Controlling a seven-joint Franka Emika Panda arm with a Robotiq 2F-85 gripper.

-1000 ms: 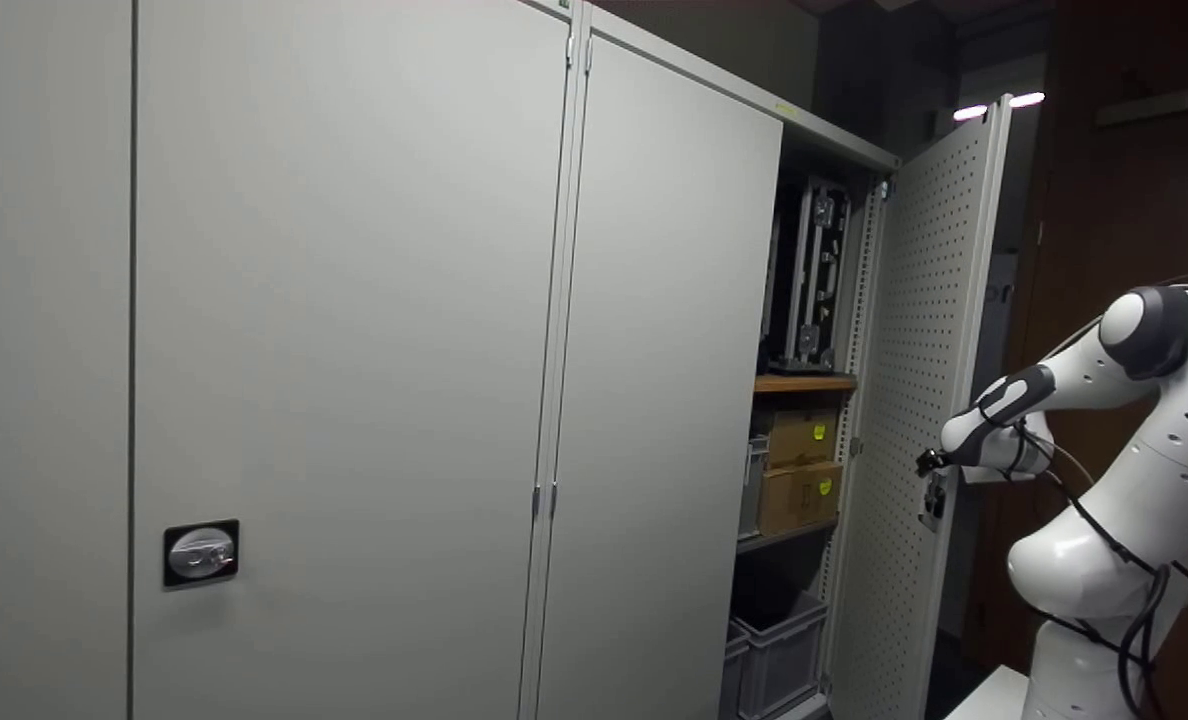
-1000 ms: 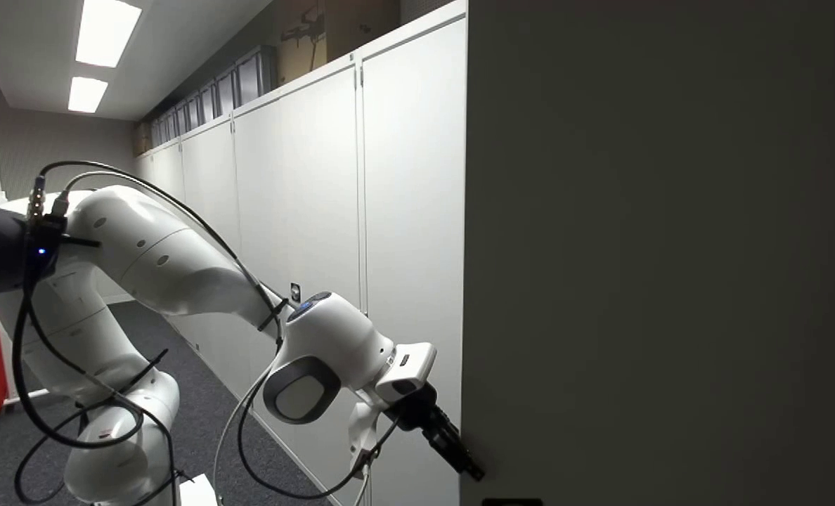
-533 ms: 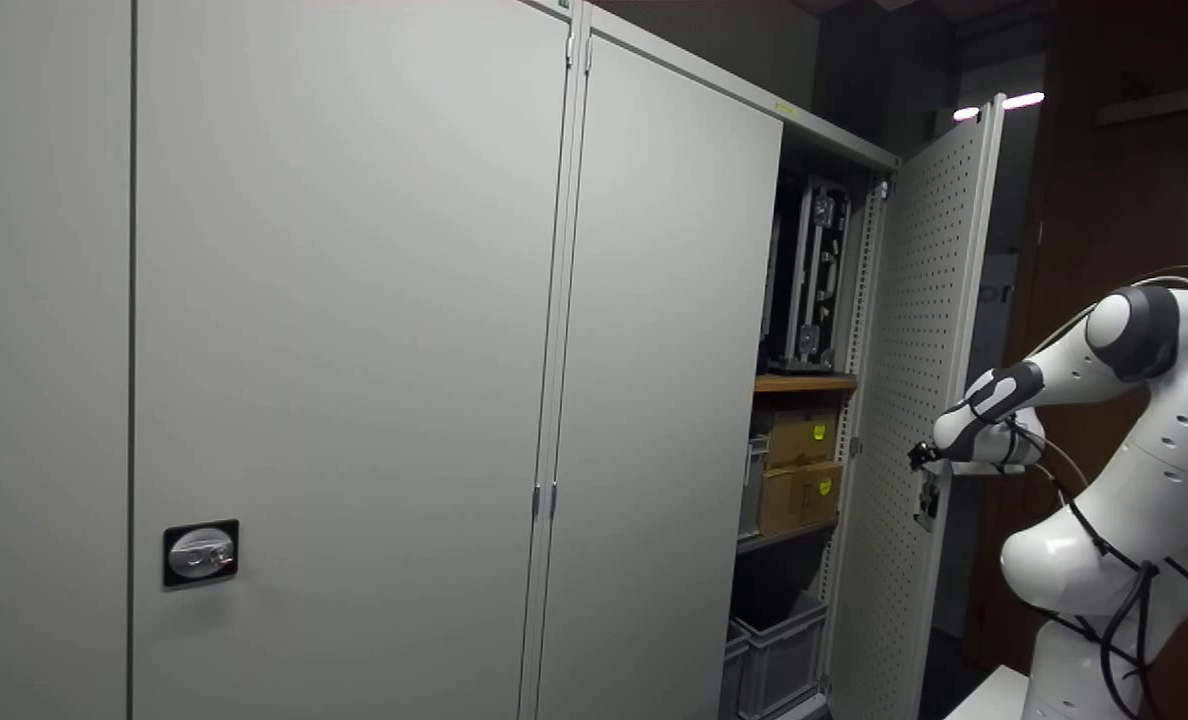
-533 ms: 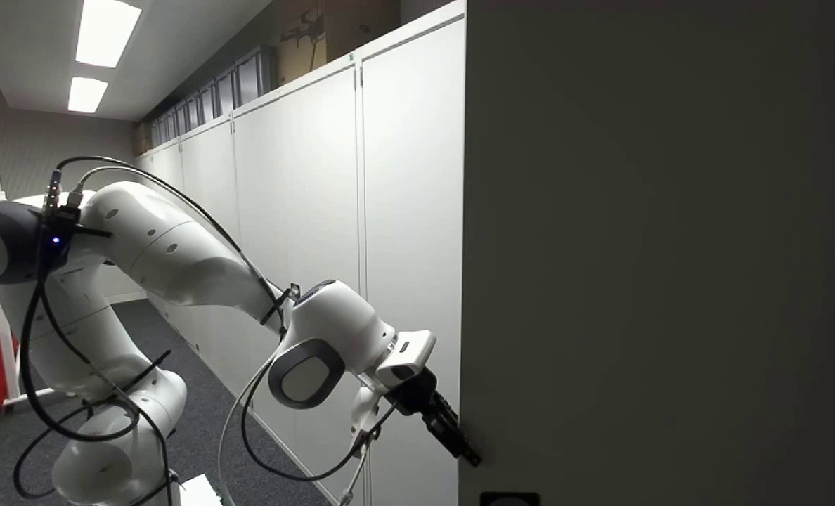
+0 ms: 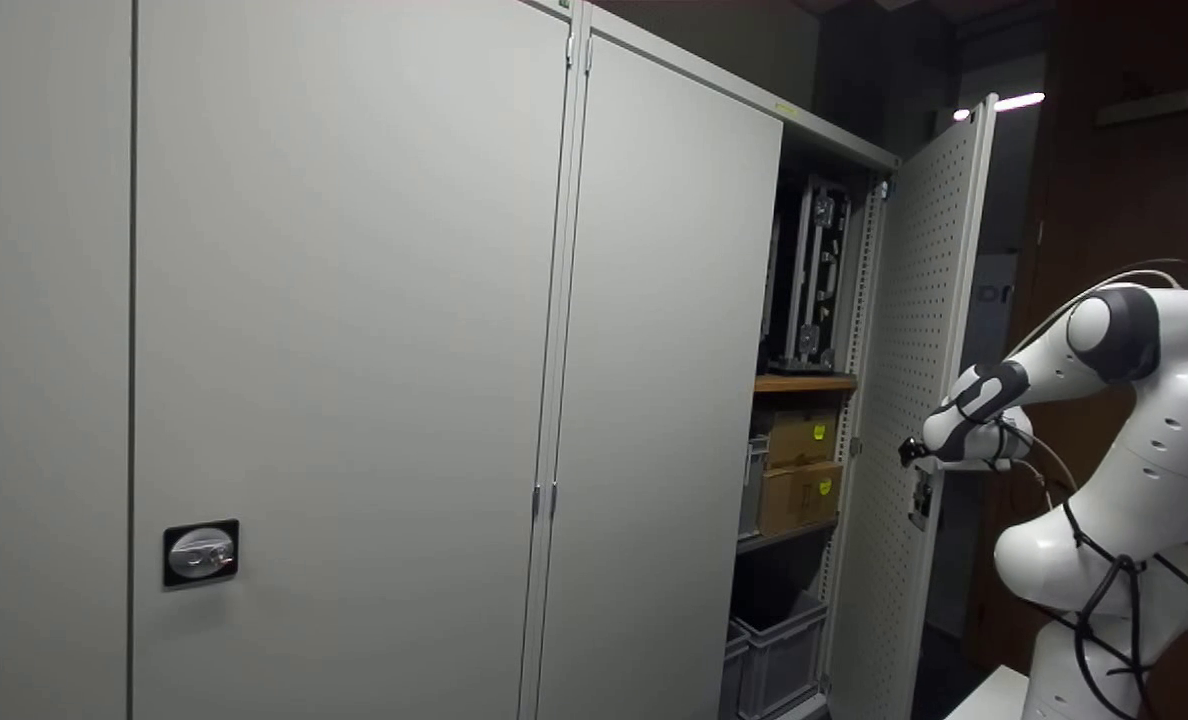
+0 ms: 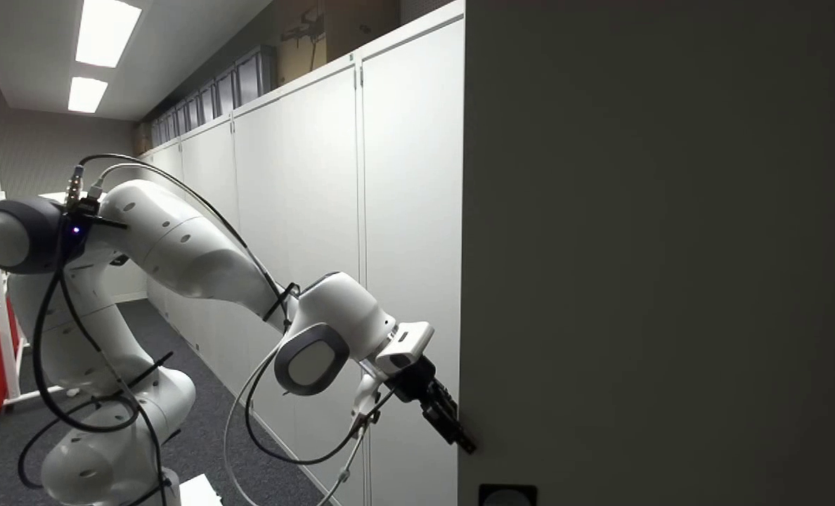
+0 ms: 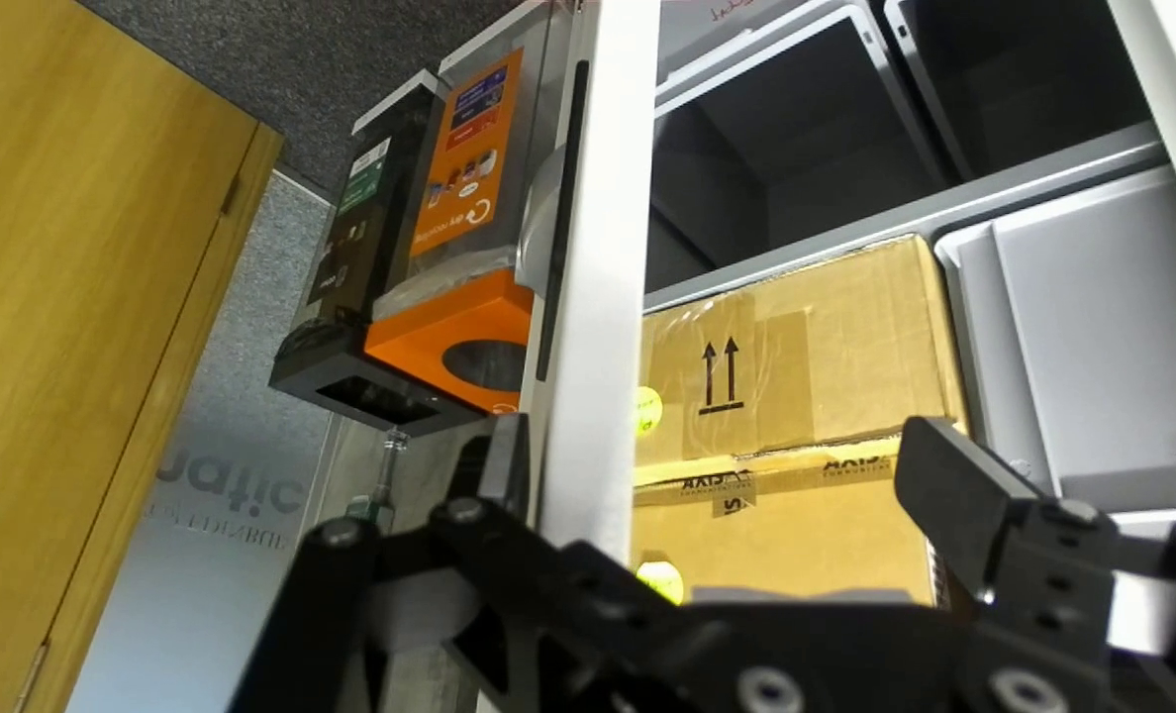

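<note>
Wrist view records the gripper (image 7: 717,456), jaws spread wide and holding nothing, astride the edge of the open cabinet door (image 7: 600,297), shelved cartons (image 7: 850,361) beyond it, placed presumably so that one finger (image 7: 511,451) lies along the door's outer face, though contact cannot be confirmed.

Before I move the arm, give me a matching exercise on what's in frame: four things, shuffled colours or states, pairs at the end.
Things:
1. Gripper
2. Perforated cabinet door
3. Cardboard boxes
4. Recycling bin

Colours and states:
A. brown, stacked
B. orange-lidded
C. jaws wide apart
D. swung open

Pairs: 1-C, 2-D, 3-A, 4-B
</note>
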